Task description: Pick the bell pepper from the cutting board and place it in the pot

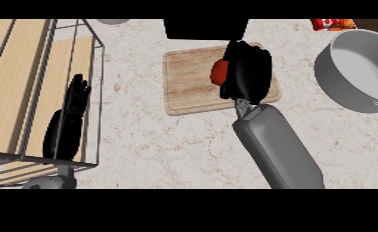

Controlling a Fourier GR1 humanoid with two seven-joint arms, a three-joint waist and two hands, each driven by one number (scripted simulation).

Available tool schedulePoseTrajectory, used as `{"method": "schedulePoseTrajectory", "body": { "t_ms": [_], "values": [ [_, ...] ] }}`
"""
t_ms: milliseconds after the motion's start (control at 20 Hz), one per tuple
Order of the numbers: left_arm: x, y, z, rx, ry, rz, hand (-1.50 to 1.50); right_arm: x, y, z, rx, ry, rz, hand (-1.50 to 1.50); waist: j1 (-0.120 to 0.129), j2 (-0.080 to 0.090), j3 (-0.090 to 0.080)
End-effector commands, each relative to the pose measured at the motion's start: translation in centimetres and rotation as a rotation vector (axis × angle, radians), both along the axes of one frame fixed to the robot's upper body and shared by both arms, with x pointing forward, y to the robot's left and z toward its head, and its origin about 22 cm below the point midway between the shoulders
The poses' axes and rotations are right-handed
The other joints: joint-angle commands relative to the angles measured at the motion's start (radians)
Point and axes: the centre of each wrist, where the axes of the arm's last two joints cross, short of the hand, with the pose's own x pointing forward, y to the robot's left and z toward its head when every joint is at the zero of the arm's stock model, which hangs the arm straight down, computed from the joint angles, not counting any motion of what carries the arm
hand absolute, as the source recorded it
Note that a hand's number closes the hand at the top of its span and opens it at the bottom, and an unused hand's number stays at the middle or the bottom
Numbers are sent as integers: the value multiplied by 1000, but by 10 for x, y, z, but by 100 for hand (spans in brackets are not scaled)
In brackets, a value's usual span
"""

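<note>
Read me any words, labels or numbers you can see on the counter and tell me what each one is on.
No text can be read anywhere.
The red and orange package at the top edge has white markings, too blurred to read.
The cutting board, pot, bell pepper, wire rack and right hand carry no lettering.

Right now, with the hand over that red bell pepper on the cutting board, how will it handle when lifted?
The bell pepper looks rounded and glossy, so it may slip or roll on the flat cutting board. It seems small beside the right hand, so it is probably light. The fingers hide most of it, so its firmness is unclear.
</note>
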Motion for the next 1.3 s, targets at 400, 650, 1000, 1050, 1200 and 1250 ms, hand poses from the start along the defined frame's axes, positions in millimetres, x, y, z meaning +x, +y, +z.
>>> {"method": "schedulePoseTrajectory", "body": {
  "t_ms": [400, 650, 1000, 1050, 1200, 1250],
  "values": [
    [-13, -48, -3, -78, -46, -28, 0, 10, -14, 40, -57, -125, -283, 150, -24, -5, 4],
    [12, -36, 1, -74, -41, -40, 0, 12, -62, 53, -31, -130, -359, 150, -38, -3, 4],
    [-7, -23, 7, -86, -34, -62, 0, 17, -145, 49, -45, -118, -445, 150, -24, -3, 4],
    [-6, -30, -2, -73, -20, -38, 0, 6, -164, 56, -38, -119, -448, 150, -33, -4, 4],
    [-5, -26, 6, -80, -45, -46, 0, -3, -197, 47, -46, -112, -470, 150, -35, -5, 4],
    [-3, -32, -5, -79, -28, -37, 0, 7, -208, 47, -44, -108, -468, 150, -29, -2, 4]
  ]
}}
